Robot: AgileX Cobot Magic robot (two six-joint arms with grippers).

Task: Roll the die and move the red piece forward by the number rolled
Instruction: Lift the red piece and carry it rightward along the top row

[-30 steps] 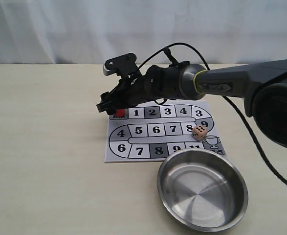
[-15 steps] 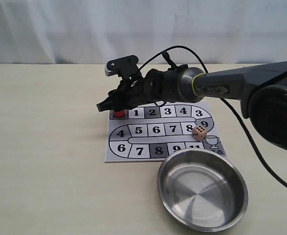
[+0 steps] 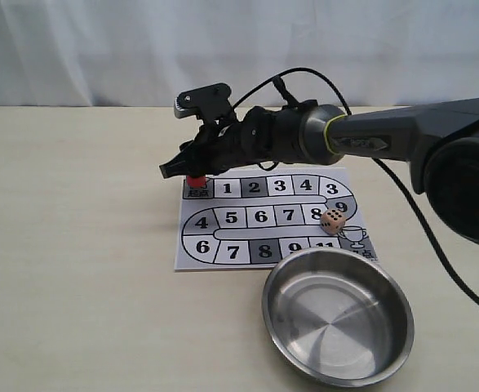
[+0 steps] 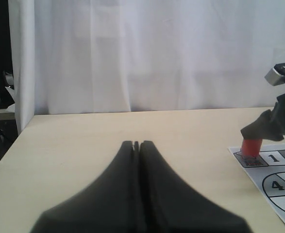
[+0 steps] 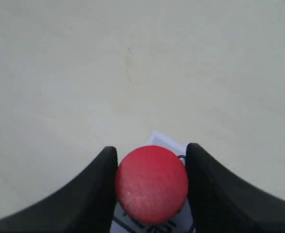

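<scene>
The red piece (image 3: 195,180) is a small red peg, held low over the start square at the far-left corner of the numbered board (image 3: 247,237). My right gripper (image 3: 186,170) is shut on it, and its dark fingers (image 5: 98,189) press both sides of the red piece (image 5: 152,183). The left wrist view shows the red piece (image 4: 251,147) under the right gripper (image 4: 261,128). The die (image 3: 332,220), a tan cube, lies on the board by squares 8 and 9. My left gripper (image 4: 137,143) is shut and empty, over bare table.
A round steel bowl (image 3: 337,314) stands empty in front of the board, at the near right. The right arm and its cable (image 3: 402,188) reach across the board from the right. A white curtain (image 3: 239,49) closes the back.
My right gripper has risen slightly and shifted a little left with the red piece in its fingers. The die and the bowl have not moved.
</scene>
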